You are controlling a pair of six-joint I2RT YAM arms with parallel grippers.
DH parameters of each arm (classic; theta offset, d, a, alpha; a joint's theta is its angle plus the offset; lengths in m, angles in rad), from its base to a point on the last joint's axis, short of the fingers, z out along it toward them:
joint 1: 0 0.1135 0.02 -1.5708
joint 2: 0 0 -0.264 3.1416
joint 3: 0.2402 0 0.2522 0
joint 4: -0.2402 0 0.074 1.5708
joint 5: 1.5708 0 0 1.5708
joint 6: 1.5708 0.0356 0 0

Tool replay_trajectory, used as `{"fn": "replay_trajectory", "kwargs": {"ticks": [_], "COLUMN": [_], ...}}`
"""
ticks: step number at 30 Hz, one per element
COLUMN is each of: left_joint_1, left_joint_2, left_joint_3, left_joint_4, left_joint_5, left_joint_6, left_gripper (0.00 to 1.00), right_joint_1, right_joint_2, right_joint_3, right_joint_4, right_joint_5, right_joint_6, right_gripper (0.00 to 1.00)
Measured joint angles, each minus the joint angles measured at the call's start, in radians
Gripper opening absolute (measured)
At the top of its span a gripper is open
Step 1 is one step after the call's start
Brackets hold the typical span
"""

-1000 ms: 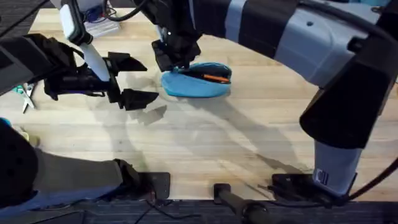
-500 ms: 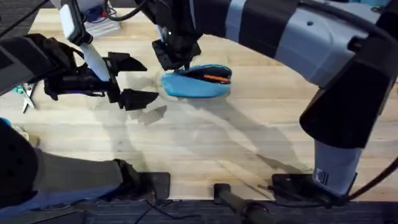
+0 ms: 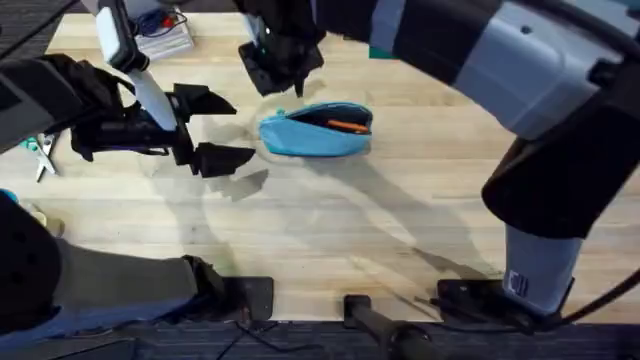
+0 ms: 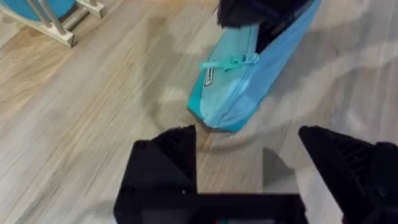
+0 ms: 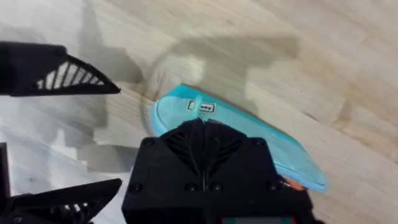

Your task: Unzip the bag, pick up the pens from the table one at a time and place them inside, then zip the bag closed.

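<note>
From my seat, nearest the bases is bare table [image 3: 330, 250], no loose pens on it that I can find. Left gripper [image 3: 215, 128] sits just beside the bag's left end, fingers spread wide and empty, low over the wood. The bag [image 3: 317, 130] lies mid-table, mouth gaping; the orange pen [image 3: 347, 125] is inside it with a dark strip next to it, likely the second pen, can't confirm. Right gripper [image 3: 272, 68] hangs just beyond the bag's left end, above it and not touching. From overhead I can't read its fingers; in its own wrist view they meet in a closed point with nothing between them.

Progress, my call: unzip done, at least one pen loaded and probably both, zip-up still to do. The slider sits at the left end, so it needs a pull along the whole top.

Left wrist view gives what overhead lacks: the zipper pull [image 4: 231, 61] lying flat at the bag's [image 4: 249, 81] near end, the teeth parted behind it, a small label just below, the left fingers [image 4: 165, 165] wide either side of empty wood. It also catches a wooden stand [image 4: 62, 25] with a blue disc, off to the side.

Right wrist view looks straight down on the bag [image 5: 236, 134], shows a sliver of orange at the far end and the left arm's open fingers beside the bag. Overhead alone shows scissors [image 3: 42, 152] at the left table edge
</note>
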State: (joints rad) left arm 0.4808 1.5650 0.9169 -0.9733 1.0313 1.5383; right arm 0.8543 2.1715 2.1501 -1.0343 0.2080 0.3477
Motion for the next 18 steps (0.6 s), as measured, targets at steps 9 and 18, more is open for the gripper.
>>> {"fn": "replay_trajectory", "kwargs": {"ticks": [9,18], "left_joint_1": [0.0,0.0], "left_joint_2": [0.0,0.0], "left_joint_3": [0.0,0.0], "left_joint_4": [0.0,0.0], "left_joint_5": [0.0,0.0], "left_joint_6": [0.0,0.0], "left_gripper": [0.994,0.994], "right_joint_1": [0.0,0.0], "right_joint_2": [0.0,0.0], "right_joint_3": [0.083,0.098], "right_joint_4": [-0.086,-0.114], "right_joint_5": [0.017,0.017], "right_joint_6": [-0.035,-0.038], "right_gripper": [0.031,0.031]}}
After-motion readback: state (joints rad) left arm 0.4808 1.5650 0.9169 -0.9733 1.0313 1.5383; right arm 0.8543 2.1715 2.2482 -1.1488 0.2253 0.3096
